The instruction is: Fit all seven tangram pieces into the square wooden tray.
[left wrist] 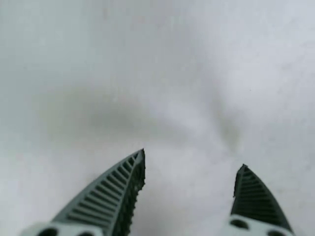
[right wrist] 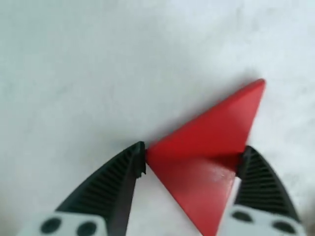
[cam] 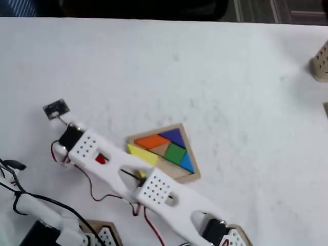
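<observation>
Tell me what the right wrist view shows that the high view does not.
Right wrist view: the right hand with its ribbed fingers on both sides of the red triangle. High view: the wooden tray holding orange, purple, green, blue and yellow pieces, with the right arm over one corner. Both: the red triangle and the white table.

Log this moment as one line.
right gripper: shut on red triangle | left gripper: open over table | tray: orange, purple, green, blue, yellow pieces in
</observation>
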You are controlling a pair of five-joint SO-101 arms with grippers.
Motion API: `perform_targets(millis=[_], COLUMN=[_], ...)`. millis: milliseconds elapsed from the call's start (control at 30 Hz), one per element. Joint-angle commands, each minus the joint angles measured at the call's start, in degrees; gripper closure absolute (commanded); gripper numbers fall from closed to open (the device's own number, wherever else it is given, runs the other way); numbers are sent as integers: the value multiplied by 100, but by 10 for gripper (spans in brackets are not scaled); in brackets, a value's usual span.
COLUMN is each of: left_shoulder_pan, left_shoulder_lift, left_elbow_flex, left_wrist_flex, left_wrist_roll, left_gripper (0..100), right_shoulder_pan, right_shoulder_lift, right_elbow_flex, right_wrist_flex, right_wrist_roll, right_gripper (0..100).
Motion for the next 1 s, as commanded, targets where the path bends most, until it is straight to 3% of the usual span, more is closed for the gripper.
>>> perform_targets(millis=[0,433,700,967], left_shoulder_pan=[127,286,312,338], left_shoulder_lift=[4,-22,-22,-22], left_elbow_flex=[-26,88,97,97], left_wrist_flex=[-132,-149,-149,-141], left_wrist_roll=[70,62,62,62], left_gripper=[895,895,895,895], right_shoulder_pan=[-13,312,418,558], right_shoulder_lift=[-31,-66,-57,-101], right_elbow_flex=[-88,-123,-1248,-1389], right_wrist_flex=[-66,110,892,910], right_wrist_roll=[-9,-9,0,246], right_gripper=[885,903,904,904])
